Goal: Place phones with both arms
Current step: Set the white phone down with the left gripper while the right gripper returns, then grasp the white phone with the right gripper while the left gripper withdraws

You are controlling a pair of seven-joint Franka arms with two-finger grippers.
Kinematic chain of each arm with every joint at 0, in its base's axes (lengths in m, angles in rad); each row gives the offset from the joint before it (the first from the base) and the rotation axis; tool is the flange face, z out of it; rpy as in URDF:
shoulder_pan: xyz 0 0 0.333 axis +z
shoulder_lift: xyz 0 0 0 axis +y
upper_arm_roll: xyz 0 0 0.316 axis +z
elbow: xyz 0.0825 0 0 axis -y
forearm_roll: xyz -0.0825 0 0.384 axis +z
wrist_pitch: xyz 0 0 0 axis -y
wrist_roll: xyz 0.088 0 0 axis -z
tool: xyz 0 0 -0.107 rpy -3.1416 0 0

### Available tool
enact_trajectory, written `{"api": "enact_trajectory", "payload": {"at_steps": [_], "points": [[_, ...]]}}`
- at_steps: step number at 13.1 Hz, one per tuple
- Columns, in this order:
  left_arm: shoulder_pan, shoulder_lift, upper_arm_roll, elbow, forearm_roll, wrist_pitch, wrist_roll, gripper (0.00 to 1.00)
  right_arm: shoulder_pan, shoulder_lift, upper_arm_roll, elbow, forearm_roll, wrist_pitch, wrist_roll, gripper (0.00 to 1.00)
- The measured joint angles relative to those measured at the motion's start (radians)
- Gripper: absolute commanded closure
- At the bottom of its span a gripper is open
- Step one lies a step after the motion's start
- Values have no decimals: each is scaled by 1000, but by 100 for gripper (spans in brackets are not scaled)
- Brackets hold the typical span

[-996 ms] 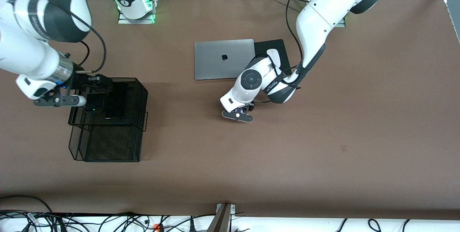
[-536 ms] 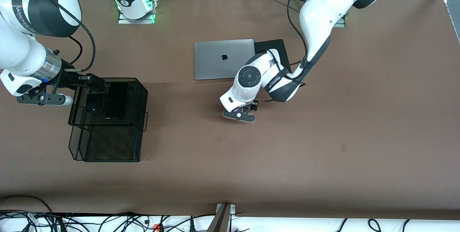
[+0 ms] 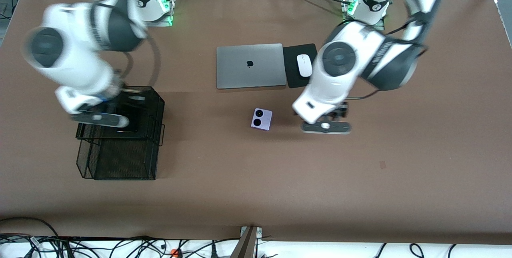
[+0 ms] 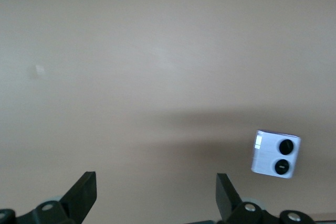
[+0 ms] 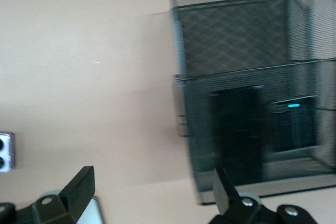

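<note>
Left hand (image 3: pixel 326 127) has lifted off the lavender phone (image 3: pixel 261 119) at mid-frame — both released, right hand (image 3: pixel 100 118) over the basket (image 3: pixel 120 158). Placing isn't done; left retreats, right goes to the phone next.

Bench (image 3: pixel 360 178) nearer the front camera: bare brown surface, free to cross.
Lavender phone (image 3: pixel 261 119): lies flat alone, open bench all round it.
Laptop (image 3: pixel 249 66), mouse (image 3: pixel 304 65): low obstacles farther from the camera.
Mesh basket (image 3: pixel 120 158): tall walls, right end effector (image 3: pixel 100 118) over it.
Left end effector (image 3: pixel 326 127): fingers spread, beside the phone.
</note>
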Motion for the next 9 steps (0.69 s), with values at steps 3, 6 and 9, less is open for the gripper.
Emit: {"api": "enact_trajectory", "payload": {"at_steps": [3, 6, 9], "points": [[119, -80, 1, 0, -44, -62, 93, 0, 17, 79, 156, 0, 0, 117, 224, 0], [272, -156, 0, 0, -111, -182, 182, 0, 19, 187, 289, 40, 0, 257, 452, 0], [302, -228, 60, -2, -151, -219, 348, 0, 23, 320, 360, 194, 0, 287, 661, 0]]}}
